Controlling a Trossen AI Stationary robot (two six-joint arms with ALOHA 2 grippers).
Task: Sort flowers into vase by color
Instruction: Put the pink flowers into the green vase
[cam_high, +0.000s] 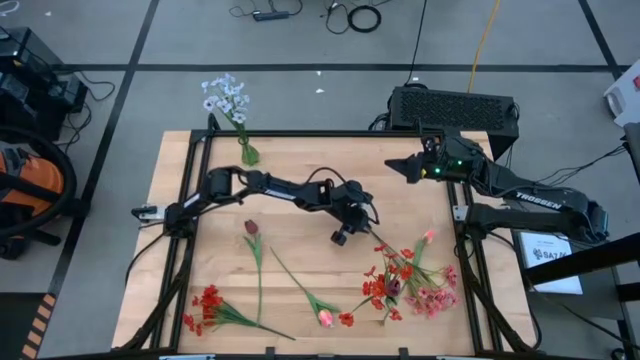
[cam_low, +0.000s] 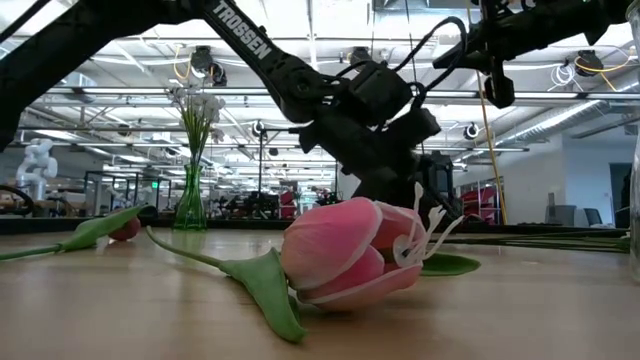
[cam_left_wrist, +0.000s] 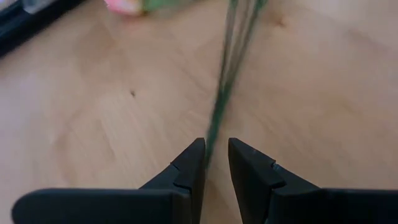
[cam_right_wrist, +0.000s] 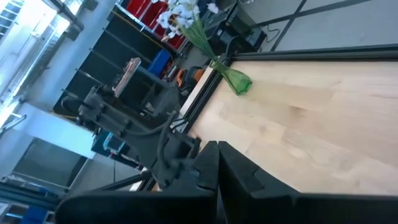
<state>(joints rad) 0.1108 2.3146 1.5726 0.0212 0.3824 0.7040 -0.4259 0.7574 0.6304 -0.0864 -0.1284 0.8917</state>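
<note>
A: Where is the left gripper (cam_high: 340, 236)?

B: Low over the middle of the table (cam_high: 200, 160). Its 2 fingers (cam_left_wrist: 189, 171) stand a narrow gap apart, with thin green stems (cam_left_wrist: 225, 81) running between them and on ahead. I cannot tell whether the pads actually pinch the stems.

A: And the flowers?

B: A heap of red and pink clusters (cam_high: 405, 282) lies just beyond that gripper, toward the table's near right corner. A pink tulip (cam_high: 325, 318) lies nearer the front edge, a dark red tulip (cam_high: 251, 228) off to the gripper's other side, and a red cluster (cam_high: 208, 303) further out still. The white sprig (cam_high: 226, 96) already stands in the green vase (cam_high: 248, 153) at the far edge.

A: The right gripper (cam_high: 392, 164)?

B: Raised near the far right corner, fingers pressed together, holding nothing.
</note>
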